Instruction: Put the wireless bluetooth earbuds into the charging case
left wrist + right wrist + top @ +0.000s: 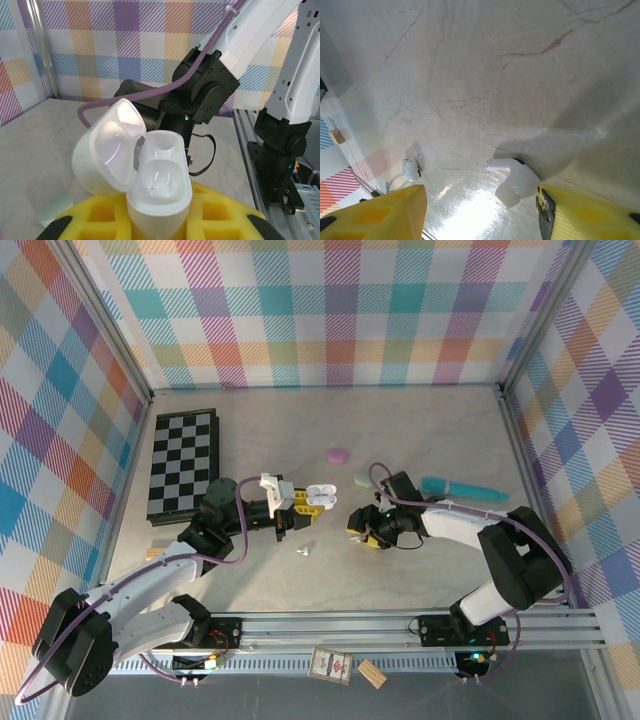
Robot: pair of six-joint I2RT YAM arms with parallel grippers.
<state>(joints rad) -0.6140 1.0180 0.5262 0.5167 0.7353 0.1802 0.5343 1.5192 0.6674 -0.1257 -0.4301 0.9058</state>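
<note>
Currently, mid-pick on the right side, with the left side acting as a fixture.

Left gripper (298,503): jaws shut on the lower body of the charging case (160,185), yellow pads on either side of it. The case is held off the table (420,420), roughly centre of the workspace, with its lid (112,145) swung open to one side. Held this way the wells face up and outward toward the other arm, presumably so an earbud can be dropped straight in. I can see no earbud seated in the visible well.

Left arm pose: stretched from its near-left base diagonally toward centre, wrist roughly level.

Right gripper (481,195): jaws partly open and straddling an earbud (515,180) that lies on the table. The earbud sits close beside one finger and well clear of the other — not clamped, as far as the wrist view shows. The low, downward-pointing approach suits a piece this small and glossy; it will likely skid unless both pads meet it squarely.

Right arm pose: folded in from the near-right base, forearm running left, gripper low over the table just right of the held case.

A second earbud (411,169) lies loose further off. In the top view a small white piece (305,550) sits on the table nearer than the case, probably the same one.

Not involved: mint case (362,478), purple case (338,454), teal wand (455,487), chessboard (185,462).
</note>
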